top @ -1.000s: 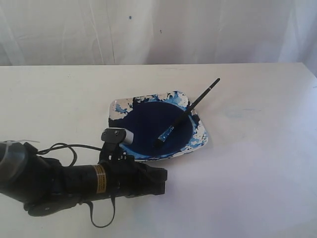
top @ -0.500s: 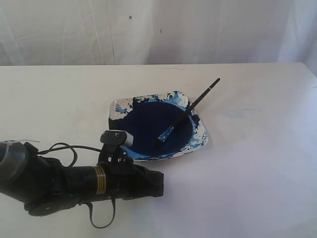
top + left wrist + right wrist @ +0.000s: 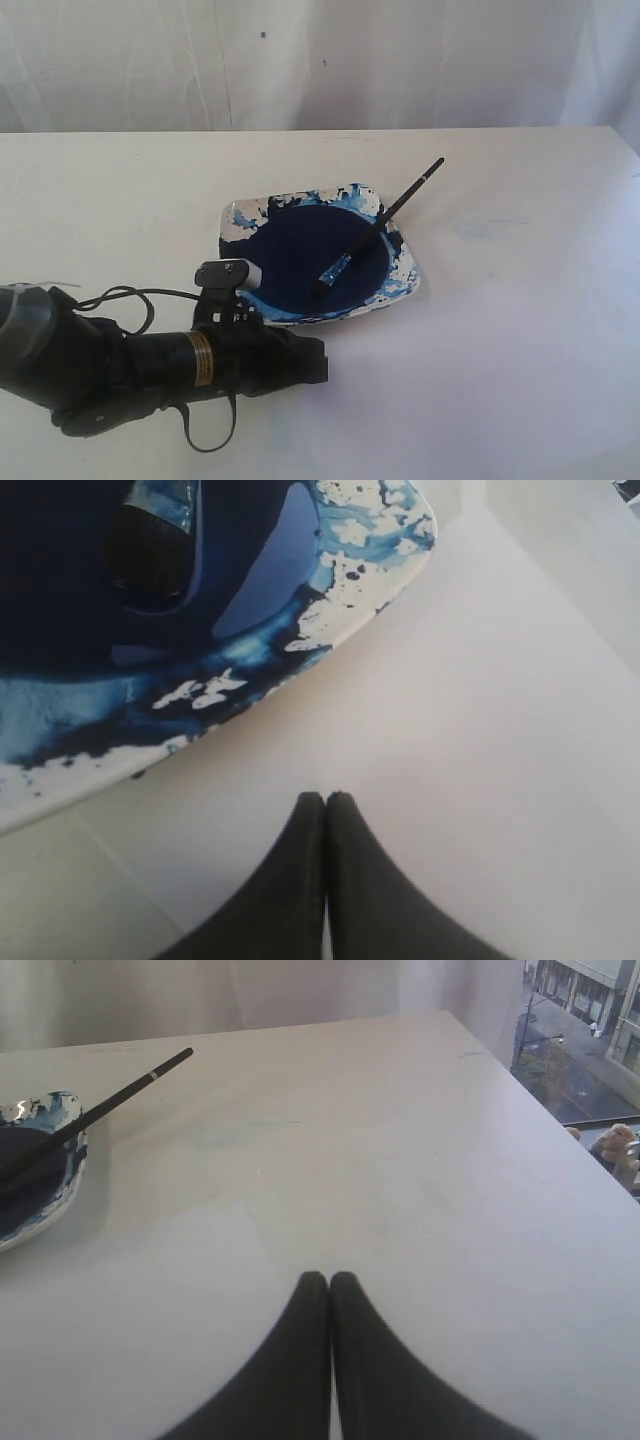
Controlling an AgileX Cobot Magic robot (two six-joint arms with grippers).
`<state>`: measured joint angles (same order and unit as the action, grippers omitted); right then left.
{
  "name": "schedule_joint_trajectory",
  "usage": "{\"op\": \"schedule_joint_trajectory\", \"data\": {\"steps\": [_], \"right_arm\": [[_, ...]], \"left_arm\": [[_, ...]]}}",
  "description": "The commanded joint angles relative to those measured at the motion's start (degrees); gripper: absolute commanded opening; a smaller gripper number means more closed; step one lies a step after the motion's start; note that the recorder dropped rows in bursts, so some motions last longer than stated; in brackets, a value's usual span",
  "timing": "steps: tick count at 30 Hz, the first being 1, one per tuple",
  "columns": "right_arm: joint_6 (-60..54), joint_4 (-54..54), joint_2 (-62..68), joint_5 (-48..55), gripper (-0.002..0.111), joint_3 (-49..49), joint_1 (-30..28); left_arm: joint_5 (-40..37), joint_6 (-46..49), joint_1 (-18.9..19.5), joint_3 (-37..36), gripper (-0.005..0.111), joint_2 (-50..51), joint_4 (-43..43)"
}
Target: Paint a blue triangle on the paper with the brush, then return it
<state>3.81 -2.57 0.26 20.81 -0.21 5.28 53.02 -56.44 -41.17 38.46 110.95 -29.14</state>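
The brush (image 3: 381,218) lies slanted across the paint dish (image 3: 402,288), bristles in the navy paint, black handle sticking out past the far right rim. The right wrist view shows its handle (image 3: 118,1090), and the left wrist view shows its dark tip (image 3: 148,555) in the paint. My left gripper (image 3: 325,361) hovers over the white paper (image 3: 500,370) just in front of the dish, shut with nothing in it (image 3: 325,798). My right gripper (image 3: 329,1278) is shut and empty over the table, right of the dish. The blue triangle is out of view.
The dish rim (image 3: 330,630) is close ahead of the left fingertips. A faint blue smudge (image 3: 482,228) marks the surface right of the dish. The table's right edge (image 3: 560,1125) drops off beside the right arm. A white cloth (image 3: 320,60) hangs behind.
The left arm has drawn back slightly to the left, away from the dish's front edge. The brush and dish have not moved.
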Motion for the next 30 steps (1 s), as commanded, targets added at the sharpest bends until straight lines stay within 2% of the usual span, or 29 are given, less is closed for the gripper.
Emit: {"op": "schedule_joint_trajectory", "data": {"steps": [1, 18, 30], "right_arm": [[-0.1, -0.2, -0.3, -0.7, 0.0, 0.2, -0.4], [-0.1, -0.2, -0.3, -0.7, 0.0, 0.2, -0.4], [-0.1, -0.2, -0.3, -0.7, 0.0, 0.2, -0.4]], "left_arm": [[-0.7, -0.3, -0.3, -0.1, 0.0, -0.1, 2.1], [-1.7, -4.0, -0.3, -0.1, 0.0, 2.3, 4.4], [-1.7, -0.2, -0.3, -0.1, 0.0, 2.3, 3.9]]}}
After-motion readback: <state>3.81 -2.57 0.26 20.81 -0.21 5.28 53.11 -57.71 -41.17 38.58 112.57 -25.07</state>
